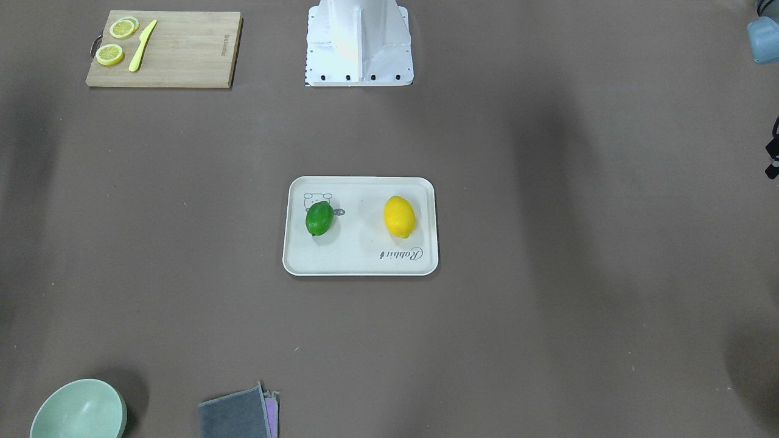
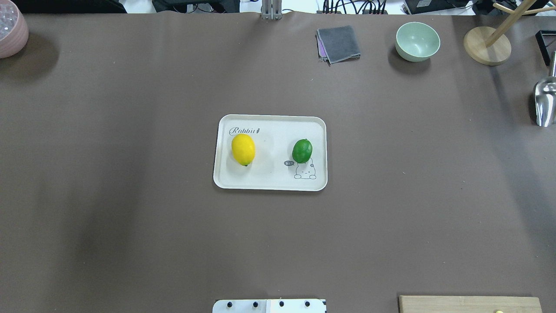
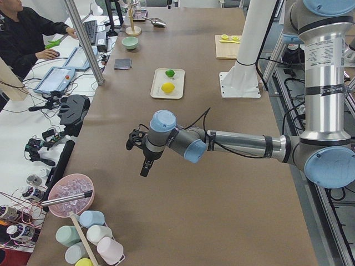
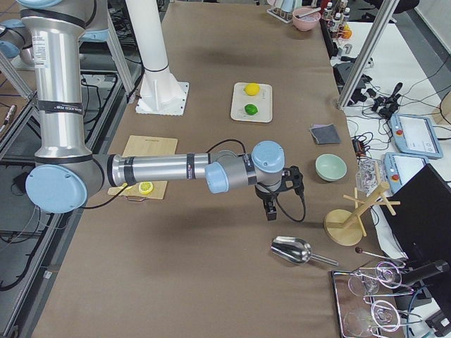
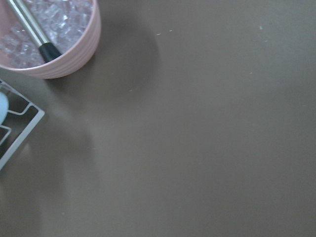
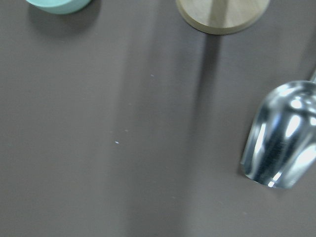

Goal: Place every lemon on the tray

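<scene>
Two lemons, both sitting on the tray [image 2: 269, 184] bang in the middle of the overhead frame. The yellow lemon [image 2: 243, 149] is in the tray's left half, right under the "Rabbit" script. The green lemon [image 2: 302, 151] is in the right half, its lower edge overlapping the little cartoon animal. They're well apart from each other, and neither one touches the rim.

Neither arm is near the tray. In the left side view, the left gripper [image 3: 145, 166] hangs above bare table at mid-frame, fingers pointing down. Honestly can't tell how wide its jaws are, but it's got nothing. Its wrist cam just shows table, with a pink bowl [image 5: 74, 44] of ice in the upper left corner.

Same deal for the right gripper [image 4: 270, 210] in the right side view: pointing down at mid-frame, just above a metal scoop [image 4: 292, 250]. This one's jaws are wide open and empty. Its wrist cam has that scoop at the right edge and a wooden stand [image 6: 222, 15] at the top.

A cutting board [image 1: 182, 52] with lemon slices [image 1: 110, 55] sits upper left in the front view.
</scene>
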